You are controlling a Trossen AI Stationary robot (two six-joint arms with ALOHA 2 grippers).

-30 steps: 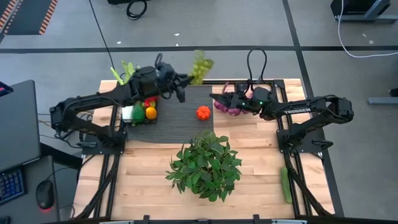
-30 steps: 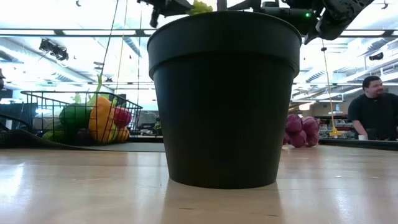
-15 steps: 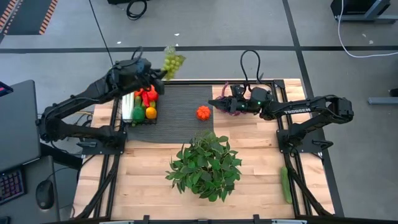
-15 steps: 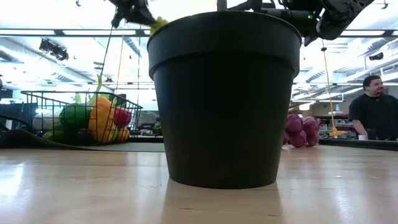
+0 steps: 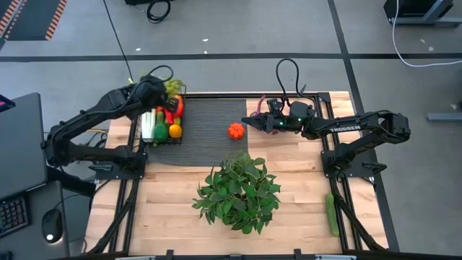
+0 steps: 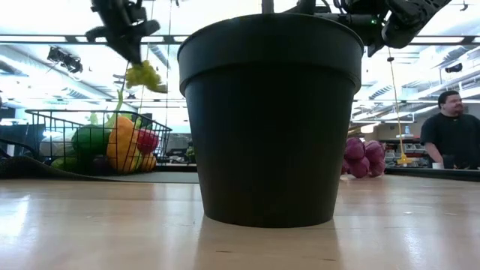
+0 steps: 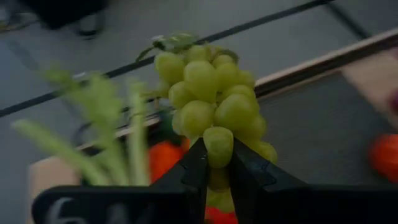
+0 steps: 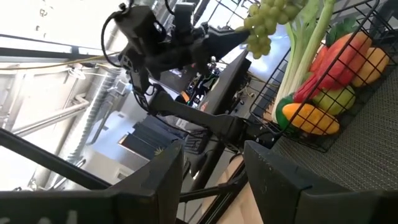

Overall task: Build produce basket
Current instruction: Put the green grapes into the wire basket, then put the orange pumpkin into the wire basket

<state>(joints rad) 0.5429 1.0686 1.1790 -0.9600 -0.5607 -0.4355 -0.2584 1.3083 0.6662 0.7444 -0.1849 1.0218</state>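
Observation:
The black wire basket stands on the dark ribbed mat at the table's far left. It holds a yellow pepper, red and green pieces and celery. My left gripper is shut on the green grapes above the basket's far end. My right gripper hovers open and empty over the mat's right edge, near an orange fruit. The purple bulb string lies on the table under my right arm. My left gripper pinches a grape at one end of the bunch between its two fingers. The fingers come from above, slanting down. The bunch hangs below them, lifted clear above the basket.
A big leafy plant in a black pot stands at the table's middle and blocks most of the low view. A cucumber lies at the near right edge. A person is in the room behind.
My left gripper has carried the grapes toward the table's left edge, from above the mat's far edge to above the basket, and has come down a little. The bunch stays hanging from the shut fingers.

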